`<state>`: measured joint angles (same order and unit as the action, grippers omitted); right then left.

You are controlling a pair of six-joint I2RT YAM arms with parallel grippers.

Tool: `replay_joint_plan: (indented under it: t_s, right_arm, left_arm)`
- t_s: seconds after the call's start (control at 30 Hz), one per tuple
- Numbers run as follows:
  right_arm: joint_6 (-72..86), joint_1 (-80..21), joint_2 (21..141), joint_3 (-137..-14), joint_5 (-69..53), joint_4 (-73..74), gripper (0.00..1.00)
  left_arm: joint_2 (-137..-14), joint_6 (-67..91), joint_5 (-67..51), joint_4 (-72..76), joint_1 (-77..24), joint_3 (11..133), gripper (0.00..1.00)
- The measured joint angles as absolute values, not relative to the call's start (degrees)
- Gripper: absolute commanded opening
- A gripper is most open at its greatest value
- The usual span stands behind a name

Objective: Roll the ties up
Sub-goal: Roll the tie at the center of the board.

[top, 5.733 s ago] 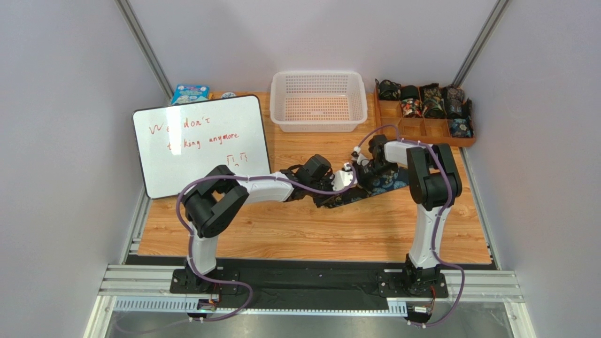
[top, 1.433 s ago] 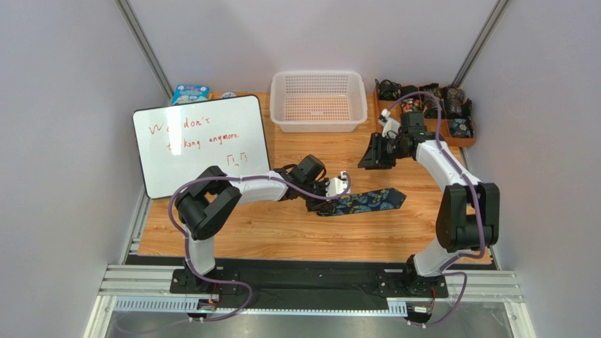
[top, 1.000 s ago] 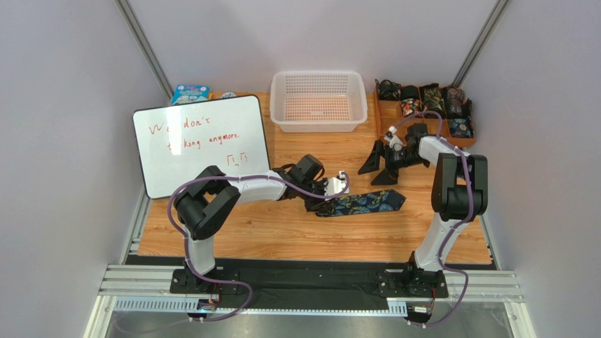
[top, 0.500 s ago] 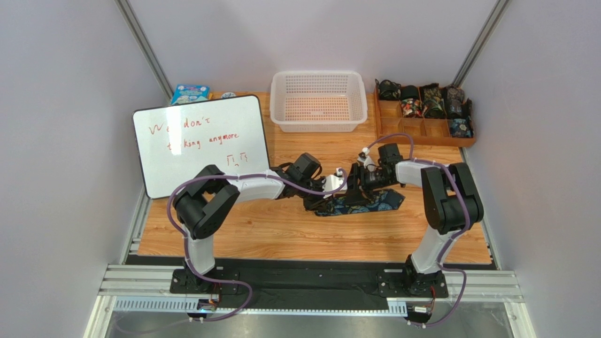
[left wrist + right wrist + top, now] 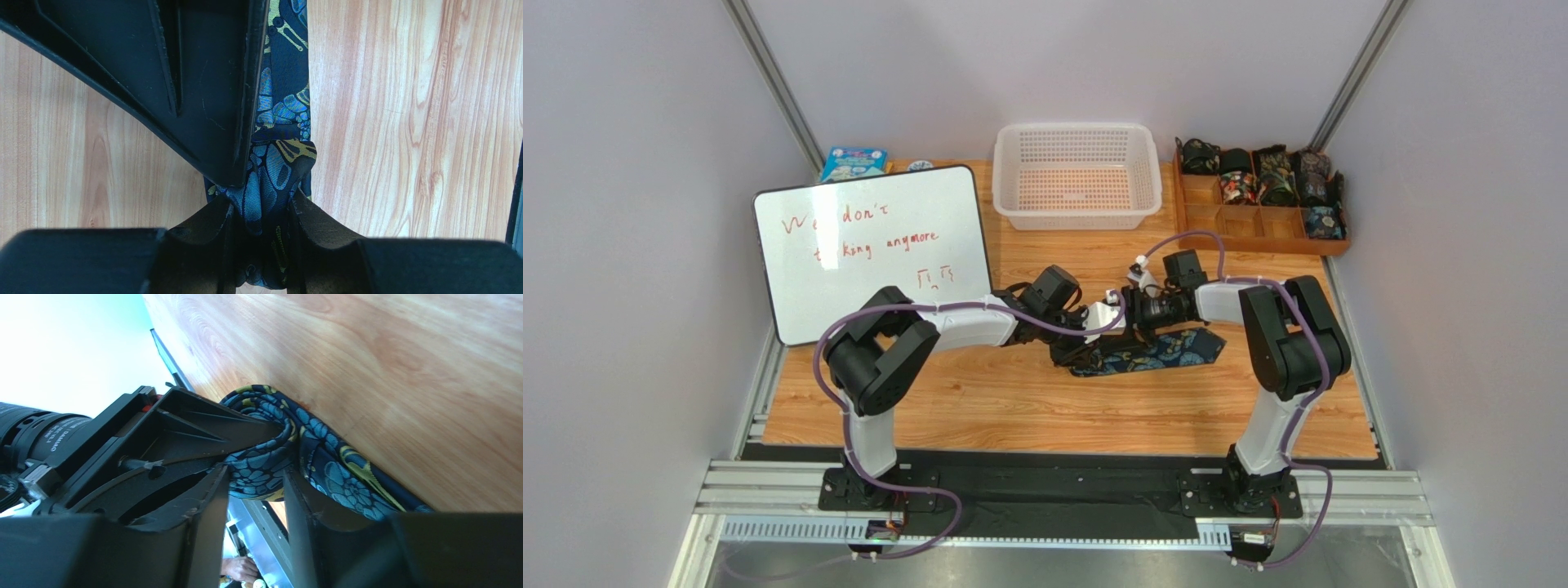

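Wooden organizer (image 5: pixel 1260 246) — rolled ties (image 5: pixel 1274 175) in its far compartments

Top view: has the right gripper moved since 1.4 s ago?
Yes. The right gripper has come away from the wooden organizer at the back right, toward the near left, and is now at the tie beside the left gripper.

- On your left, a whiteboard (image 5: pixel 873 251) with red handwriting sits on the wooden table (image 5: pixel 1014 404).
- A white mesh basket (image 5: pixel 1078 128) stands at the far edge, middle.
- A divided wooden tray (image 5: pixel 1259 246) sits far right.
- A blue box (image 5: pixel 853 162) shows just behind the whiteboard.
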<state>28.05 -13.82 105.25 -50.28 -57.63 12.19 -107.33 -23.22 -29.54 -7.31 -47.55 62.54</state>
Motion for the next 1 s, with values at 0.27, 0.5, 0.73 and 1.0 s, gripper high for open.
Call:
replay_joint_plan:
  t_s: [0.27, 0.5, 0.73, 1.0]
  right_arm:
    - [26.5, -13.9, 107.3, -51.8, -60.4, 13.1, 0.06]
    - [23.4, -13.4, 108.0, -53.5, -61.0, 18.3, 0.45]
    - [22.5, -13.9, 107.6, -53.5, -61.1, 21.1, 0.41]
    - [22.8, -14.5, 108.0, -53.6, -62.0, 20.1, 0.03]
  left_arm:
    - [-107.3, -22.8, -29.6, -7.5, -47.5, 62.5, 0.1]
    - [-107.3, -22.6, -29.6, -7.5, -47.5, 62.5, 0.1]
    - [-107.3, -22.4, -29.6, -7.5, -47.5, 62.5, 0.1]
    - [-107.3, -22.4, -29.6, -7.7, -47.5, 62.5, 0.18]
